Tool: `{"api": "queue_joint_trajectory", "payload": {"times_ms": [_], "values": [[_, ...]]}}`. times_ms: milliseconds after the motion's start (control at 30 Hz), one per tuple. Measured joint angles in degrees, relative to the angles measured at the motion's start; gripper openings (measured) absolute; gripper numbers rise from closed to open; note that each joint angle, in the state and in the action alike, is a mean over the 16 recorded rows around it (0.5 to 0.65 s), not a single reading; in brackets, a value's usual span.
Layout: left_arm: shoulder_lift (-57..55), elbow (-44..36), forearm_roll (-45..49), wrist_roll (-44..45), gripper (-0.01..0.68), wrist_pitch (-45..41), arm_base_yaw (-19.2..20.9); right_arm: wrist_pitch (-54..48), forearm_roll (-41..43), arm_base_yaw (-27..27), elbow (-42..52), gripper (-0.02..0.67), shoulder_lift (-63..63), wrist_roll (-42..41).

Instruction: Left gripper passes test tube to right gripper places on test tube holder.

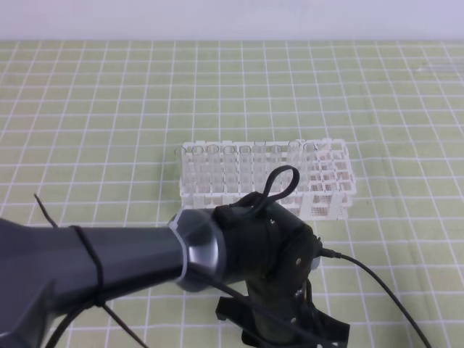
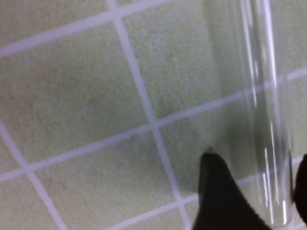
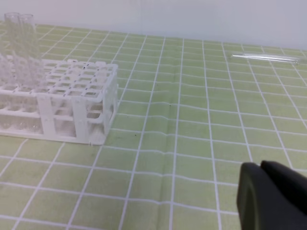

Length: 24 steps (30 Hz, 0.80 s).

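Left gripper (image 2: 254,191) fingers straddle the test tube (image 2: 261,96), lower right of its wrist view; seemingly not yet clamped. I'm mid-pickup; next, close, lift, hand over to the shut right gripper (image 3: 273,196).

A lab bench: gridded green mat (image 1: 109,94), white test-tube rack (image 1: 326,181).

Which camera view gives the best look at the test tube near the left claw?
The left wrist view: the test tube fills the right side, lying on the mat between the left claw's fingertips. The exterior high view hides it behind the arm. The right wrist view shows only other tubes.
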<state>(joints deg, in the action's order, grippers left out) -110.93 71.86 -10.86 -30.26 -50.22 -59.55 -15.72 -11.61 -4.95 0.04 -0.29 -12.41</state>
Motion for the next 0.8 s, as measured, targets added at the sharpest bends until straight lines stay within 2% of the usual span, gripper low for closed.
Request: {"api": "queue_joint_trajectory", "payload": {"times_ms": [367, 600, 800], "values": [[2.1, -0.2, 3.1, 0.0, 0.029, 1.9, -0.4, 0.0, 0.0, 0.0, 0.0, -0.017, 0.0, 0.0], [8.9, -2.6, 10.8, 0.1, 0.028, 8.5, -2.0, 0.0, 0.0, 0.0, 0.0, -0.017, 0.0, 0.0], [19.1, -11.0, 20.8, 0.1, 0.022, 21.6, -3.8, 0.0, 0.0, 0.0, 0.0, -0.017, 0.0, 0.0]]}}
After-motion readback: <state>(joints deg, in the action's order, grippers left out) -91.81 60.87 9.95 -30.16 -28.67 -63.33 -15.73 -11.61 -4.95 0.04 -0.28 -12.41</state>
